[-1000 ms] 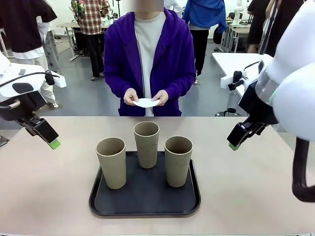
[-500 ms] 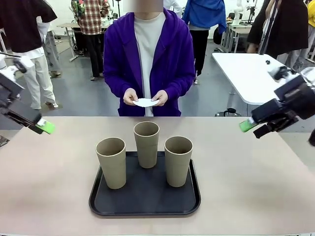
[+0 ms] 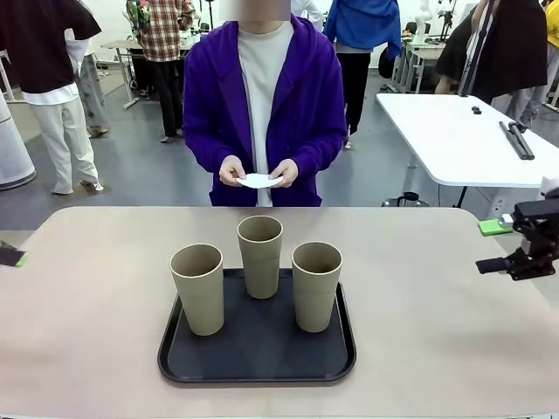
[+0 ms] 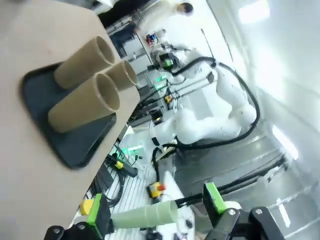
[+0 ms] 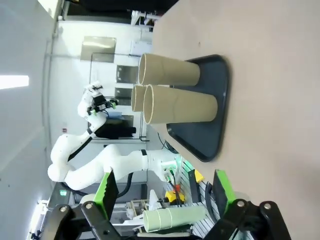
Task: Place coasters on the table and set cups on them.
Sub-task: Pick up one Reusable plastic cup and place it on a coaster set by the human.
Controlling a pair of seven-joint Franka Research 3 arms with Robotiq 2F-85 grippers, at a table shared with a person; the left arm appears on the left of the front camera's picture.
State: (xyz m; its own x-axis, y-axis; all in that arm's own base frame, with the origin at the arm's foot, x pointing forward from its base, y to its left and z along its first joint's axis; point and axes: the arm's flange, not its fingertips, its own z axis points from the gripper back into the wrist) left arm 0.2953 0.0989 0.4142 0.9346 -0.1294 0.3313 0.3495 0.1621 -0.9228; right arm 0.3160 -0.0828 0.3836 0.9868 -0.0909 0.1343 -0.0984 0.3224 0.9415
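Observation:
Three tan cups stand on a black tray [image 3: 258, 351] in the middle of the beige table [image 3: 437, 332]: a left cup [image 3: 198, 288], a middle cup [image 3: 260, 256] and a right cup [image 3: 316, 285]. At the far side a person in a purple hoodie holds white coasters [image 3: 260, 182] in both hands above the table's edge. My left gripper [image 3: 9, 256] just shows at the left edge, my right gripper [image 3: 489, 246] at the right edge. Both are far from the cups. The left wrist view has the left gripper [image 4: 153, 200] open and empty, with the cups [image 4: 85, 102] sideways. The right gripper [image 5: 164, 187] is open and empty too, the cups [image 5: 175, 102] beyond it.
A white rectangular table [image 3: 463, 131] stands behind on the right. Several people stand farther back in the room. Bare tabletop lies to the left, right and front of the tray.
Both arms have drawn back outward: the left gripper slid to the left edge, the right gripper to the right edge. Cups, tray and the person's hands stayed put.

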